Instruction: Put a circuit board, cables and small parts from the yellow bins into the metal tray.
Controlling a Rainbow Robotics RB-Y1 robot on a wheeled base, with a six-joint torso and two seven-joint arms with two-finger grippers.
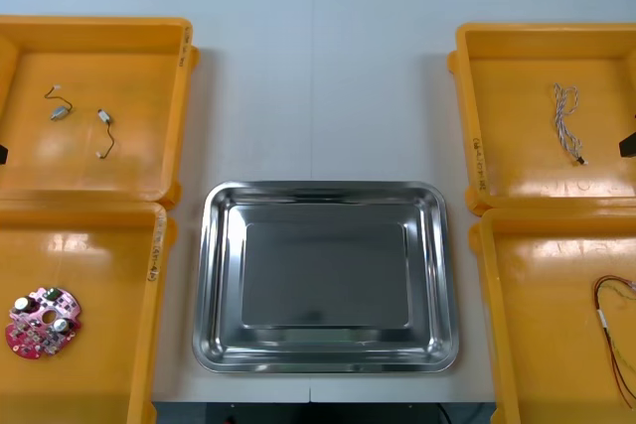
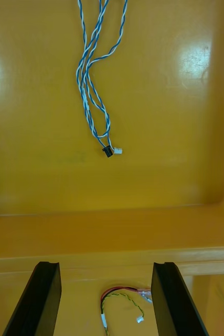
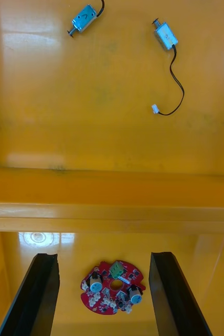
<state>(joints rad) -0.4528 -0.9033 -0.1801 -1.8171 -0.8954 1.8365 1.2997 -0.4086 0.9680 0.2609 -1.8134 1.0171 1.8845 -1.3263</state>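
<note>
Left wrist view showed the left gripper (image 3: 105, 260), fingers open, above the far-left yellow bin (image 3: 216, 273), right gripper (image 2: 106, 268) likewise open over the far-right yellow bin (image 2: 80, 299); metal tray (image 1: 221, 285) bare, so first pick judged pending: descend, close on board.

Overall light: bright and even, coming from above; the surface (image 1: 318, 86) looks pale and carries no hard shadows.
Tray: the metal tray (image 1: 221, 275) mirrors the room, with a dull grey floor, bright streaks on its sloped walls and a thin dark shadow under its near rim.
Bins: the yellow bins (image 1: 99, 186) show pale patches of sheen on their floors.
Right wrist view: soft white glare sits on either side of the blue and white cable (image 2: 93, 79), which casts a faint shadow.
Left wrist view: a round lamp reflection lies near the circuit board (image 3: 113, 287), and a broad sheen lies by the small metal parts (image 3: 84, 19).
Tools: the left tool (image 3: 104, 256) and right tool (image 2: 105, 265) look flat and dark.
</note>
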